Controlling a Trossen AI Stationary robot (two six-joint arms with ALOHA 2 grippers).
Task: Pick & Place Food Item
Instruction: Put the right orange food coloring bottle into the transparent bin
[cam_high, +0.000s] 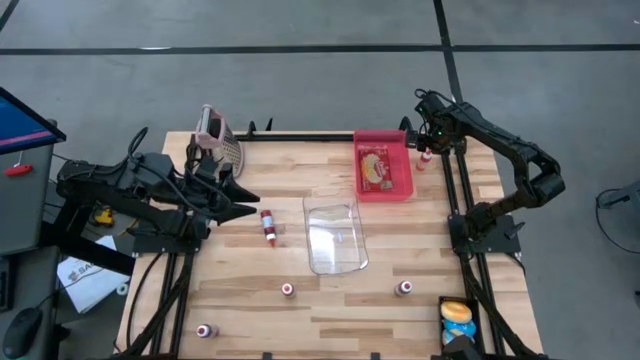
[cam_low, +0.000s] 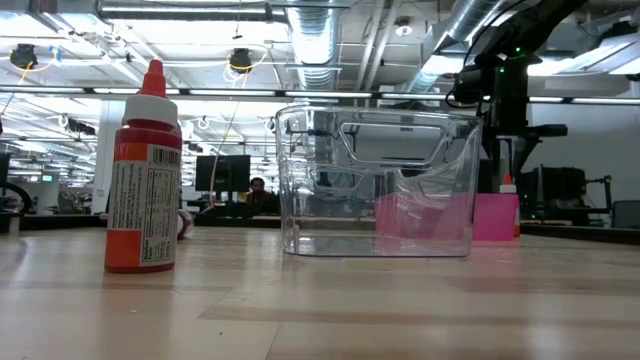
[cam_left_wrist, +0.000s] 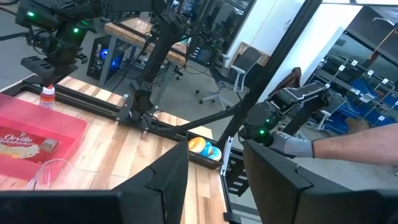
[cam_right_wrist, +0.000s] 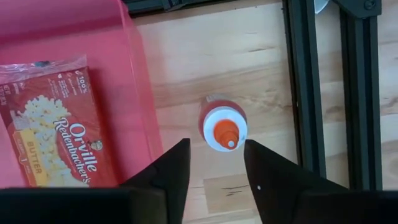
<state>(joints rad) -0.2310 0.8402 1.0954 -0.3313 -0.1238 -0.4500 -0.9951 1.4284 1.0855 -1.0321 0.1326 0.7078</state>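
From above, we see the right gripper (cam_high: 424, 147) over the far right corner of the wooden table (cam_high: 240, 300), above a small upright red bottle (cam_high: 423, 161) that stands just beside the pink bin (cam_high: 408, 170), outside its right wall. In the bin lies a popcorn packet (cam_high: 376, 168), flat, its long axis running from the far edge toward the near edge. The left gripper (cam_high: 250, 205) is held high over the table's left half, pointing toward a red bottle lying on its side (cam_high: 268, 226); a clear tub (cam_high: 336, 234) sits at mid-table. 3 more small bottles stand along the near part.

At table height, we see a red bottle with a white cap (cam_low: 143, 178) upright on the left, the clear tub (cam_low: 375, 180) in the middle and the pink bin (cam_low: 495, 216) behind it. Beyond is an open workshop with ceiling ducts and monitors.

Through the left wrist camera, the left fingers (cam_left_wrist: 168, 180) stand apart with nothing between them; a person's gloved hand (cam_left_wrist: 291, 146) rests on another rig off the table.

Through the right wrist camera, the right fingers (cam_right_wrist: 171, 171) are spread, gripping nothing, and the small bottle's white and orange cap (cam_right_wrist: 224, 130) shows between them from above, untouched. The packet (cam_right_wrist: 53, 127) lies label up in the bin (cam_right_wrist: 134, 93).
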